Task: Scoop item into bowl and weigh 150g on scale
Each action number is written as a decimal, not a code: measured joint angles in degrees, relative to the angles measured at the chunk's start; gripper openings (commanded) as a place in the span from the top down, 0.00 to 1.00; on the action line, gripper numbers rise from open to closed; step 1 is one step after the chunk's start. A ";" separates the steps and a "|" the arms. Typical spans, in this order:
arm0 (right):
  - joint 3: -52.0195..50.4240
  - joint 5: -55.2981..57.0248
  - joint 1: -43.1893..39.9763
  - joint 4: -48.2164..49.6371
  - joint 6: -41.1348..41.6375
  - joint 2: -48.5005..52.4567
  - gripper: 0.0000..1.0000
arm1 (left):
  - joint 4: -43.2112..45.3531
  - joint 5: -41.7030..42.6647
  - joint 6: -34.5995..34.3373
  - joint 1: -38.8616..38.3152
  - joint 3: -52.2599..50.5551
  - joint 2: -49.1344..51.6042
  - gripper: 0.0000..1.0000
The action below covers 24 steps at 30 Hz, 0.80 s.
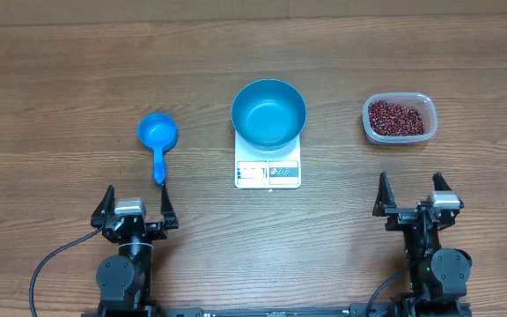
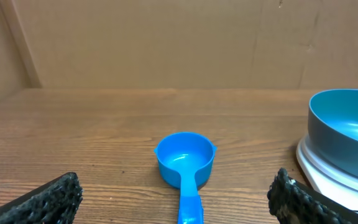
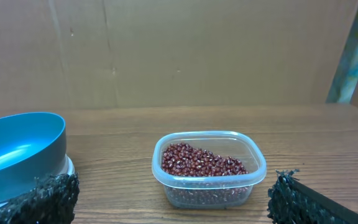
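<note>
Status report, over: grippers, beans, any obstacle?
Left gripper, right gripper: jaws open, empty. Beans in tub; bowl empty on scale. Scoop untouched, nothing blocking.

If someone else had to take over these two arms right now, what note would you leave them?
Left claw: open, empty, just behind the handle of the small blue plastic scoop.
Right claw: open, empty, facing the clear plastic tub holding the small red-brown beans.
The round deep blue bowl sits empty on the small white square scale.
Done: nothing scooped. Left: grasp scoop, move beans into bowl, weigh out the target.
</note>
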 measured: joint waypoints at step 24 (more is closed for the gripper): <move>0.96 -2.60 0.00 -5.38 0.02 0.02 0.00 | 0.04 0.00 0.00 0.00 0.00 0.00 0.00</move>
